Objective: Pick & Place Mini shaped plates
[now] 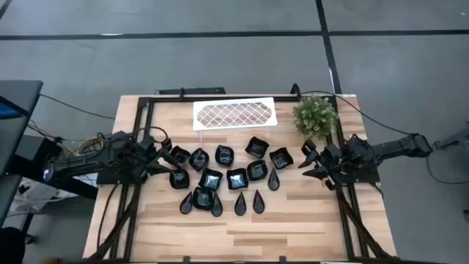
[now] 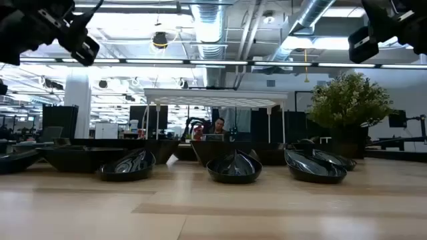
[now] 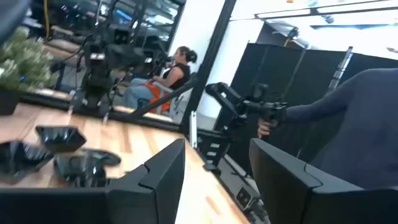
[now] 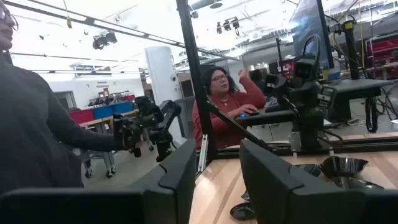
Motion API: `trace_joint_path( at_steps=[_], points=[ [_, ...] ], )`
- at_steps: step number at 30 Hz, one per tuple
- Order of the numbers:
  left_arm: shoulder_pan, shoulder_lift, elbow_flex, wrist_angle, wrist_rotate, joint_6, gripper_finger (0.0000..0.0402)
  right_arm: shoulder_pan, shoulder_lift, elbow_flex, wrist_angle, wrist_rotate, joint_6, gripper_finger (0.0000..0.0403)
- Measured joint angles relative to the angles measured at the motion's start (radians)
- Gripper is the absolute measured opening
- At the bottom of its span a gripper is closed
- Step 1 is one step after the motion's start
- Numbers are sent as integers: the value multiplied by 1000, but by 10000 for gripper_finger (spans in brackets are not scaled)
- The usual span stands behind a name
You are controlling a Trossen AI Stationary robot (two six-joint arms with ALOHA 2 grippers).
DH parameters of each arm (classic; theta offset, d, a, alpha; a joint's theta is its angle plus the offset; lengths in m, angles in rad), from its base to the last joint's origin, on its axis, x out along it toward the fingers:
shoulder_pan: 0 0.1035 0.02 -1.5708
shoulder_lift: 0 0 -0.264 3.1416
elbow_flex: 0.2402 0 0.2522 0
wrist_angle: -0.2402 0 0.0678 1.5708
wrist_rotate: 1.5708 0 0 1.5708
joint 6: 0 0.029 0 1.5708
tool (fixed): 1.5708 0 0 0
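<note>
Pale wood fills the tabletop [image 1: 293,227], and the mini shaped plates [image 1: 227,180] sit clustered across its middle, squarish wavy-rimmed ones toward the back, teardrop ones toward the front, with the white lattice tray [image 1: 234,114] behind them and the green plant [image 1: 315,116] at the back right. Both arms hover high at the sides, neither carrying anything. The left hand [image 1: 165,158] hangs with fingers spread and nothing between them, right by the leftmost dishes. The right hand [image 1: 309,163] waits, also parted and empty, just beside the rightmost squarish plate [image 1: 281,158]. The step looks like an approach to a first pick, and doing it well probably means choosing an outer dish, dropping straight down and pinching one rim edge so the neighbours stay put. From the low view the hands ride well above the dishes; exactly which plate each targets is hard to tell.
</note>
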Motion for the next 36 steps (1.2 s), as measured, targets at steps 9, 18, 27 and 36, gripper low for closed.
trace_joint_path(
  at_steps=[9,18,27,36],
  points=[
    [0,-1,66,-45,115,45,182,1,0,0,6,0,0,120],
    [0,0,64,-123,113,45,182,-2,0,2,6,10,140,120],
    [0,0,64,-122,113,40,182,30,13,154,-16,61,20,120],
    [0,0,64,-119,124,14,182,85,215,494,-558,112,-12,120]
  ],
)
